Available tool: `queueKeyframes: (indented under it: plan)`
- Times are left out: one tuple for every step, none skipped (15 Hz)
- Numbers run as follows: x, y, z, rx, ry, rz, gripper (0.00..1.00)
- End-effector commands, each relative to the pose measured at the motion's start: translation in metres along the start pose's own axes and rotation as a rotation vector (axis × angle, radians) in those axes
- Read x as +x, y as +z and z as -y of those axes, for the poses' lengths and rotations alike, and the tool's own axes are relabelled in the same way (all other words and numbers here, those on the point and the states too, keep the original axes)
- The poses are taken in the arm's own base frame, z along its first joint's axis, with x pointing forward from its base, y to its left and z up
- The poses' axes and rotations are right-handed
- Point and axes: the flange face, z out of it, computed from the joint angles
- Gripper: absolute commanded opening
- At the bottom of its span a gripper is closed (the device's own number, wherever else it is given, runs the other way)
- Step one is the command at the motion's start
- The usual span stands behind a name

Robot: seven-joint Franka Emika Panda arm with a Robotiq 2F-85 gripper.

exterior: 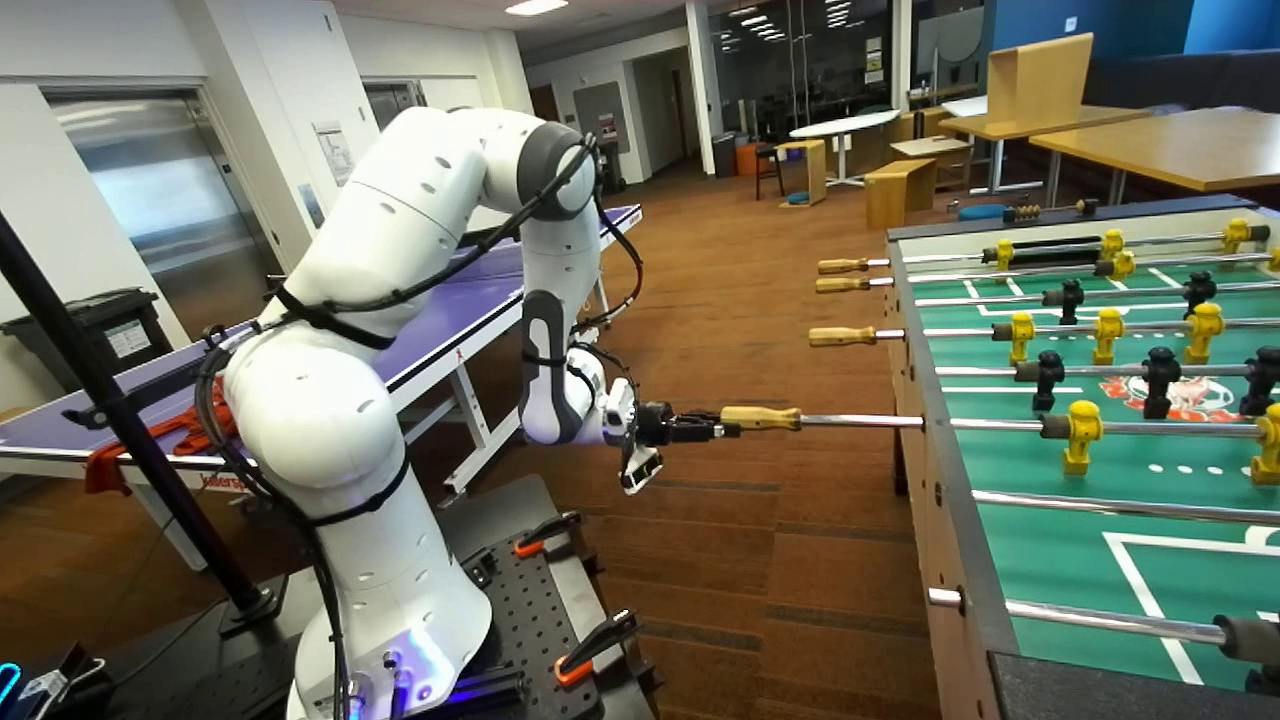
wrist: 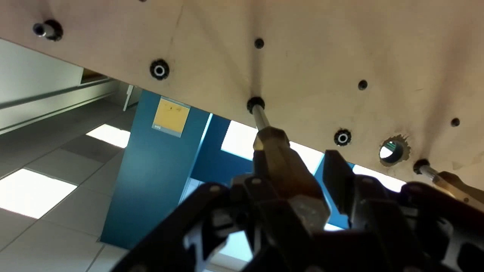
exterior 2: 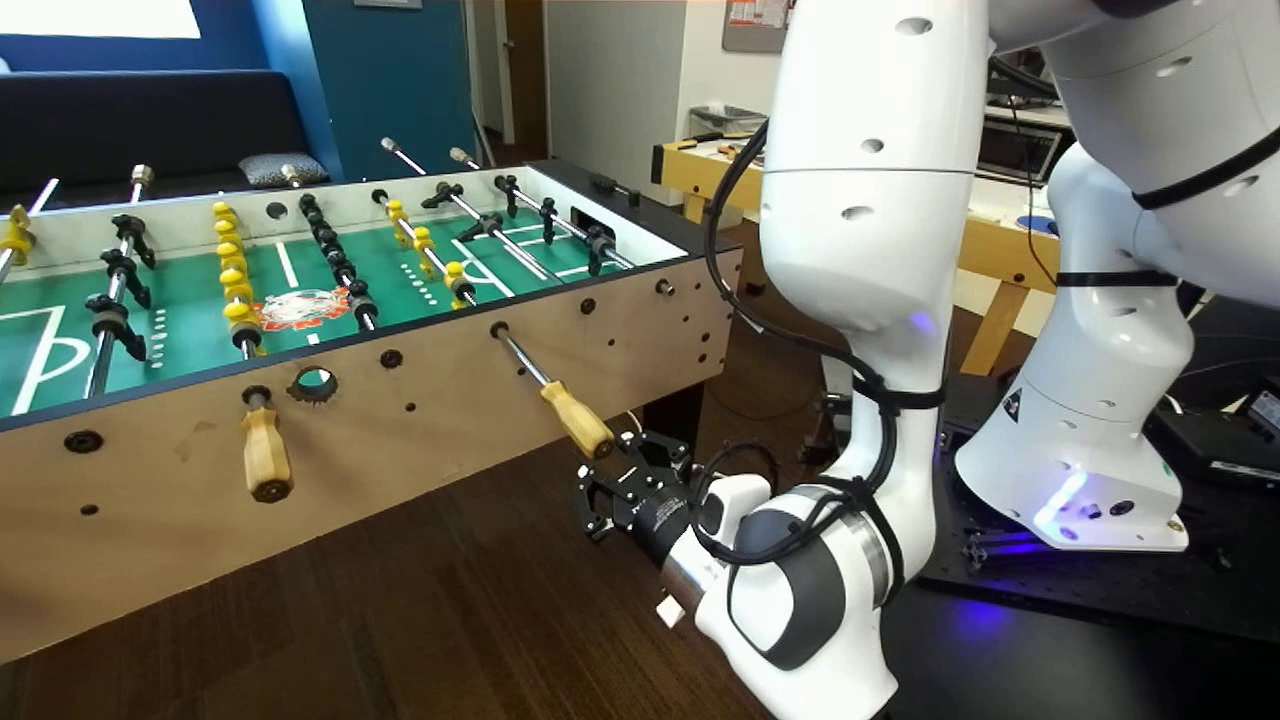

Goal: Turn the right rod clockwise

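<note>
Claw (wrist: 297, 162) obs. outboard of foosball tbl (exterior 2: 440, 420), jaws partly closed; per wrist view, tan handle (wrist: 289, 166) lies btwn them, gripped. Right rod (exterior: 860, 421) projects from tbl side, bare metal nearest tbl, handle outermost.

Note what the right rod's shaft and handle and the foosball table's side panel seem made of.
Shaft: polished metal, perhaps chromed steel; bright silver reflections run along it.
Handle: likely varnished wood; warm tan, softly glossy.
Side panel: probably wood-based board, dull tan; one hole has a chipped edge.
</note>
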Motion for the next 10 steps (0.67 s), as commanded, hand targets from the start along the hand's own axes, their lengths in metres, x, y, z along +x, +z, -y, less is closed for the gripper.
queueKeyframes:
  plan:
    - [0.017,0.0,0.014,0.112,0.07,0.046,0.68]
    - [0.019,-0.002,0.016,0.131,0.081,0.063,0.75]
    - [0.024,-0.006,0.017,0.151,0.097,0.074,0.82]
    - [0.027,-0.009,0.019,0.17,0.116,0.095,0.89]
    - [0.033,-0.013,0.02,0.194,0.136,0.116,0.98]
    - [0.037,-0.019,0.021,0.221,0.155,0.133,0.99]
    - [0.04,-0.027,0.021,0.25,0.168,0.159,1.0]
    - [0.043,-0.034,0.021,0.276,0.177,0.186,1.0]
    - [0.047,-0.043,0.02,0.3,0.182,0.204,1.0]
    - [0.053,-0.051,0.02,0.303,0.19,0.234,1.0]
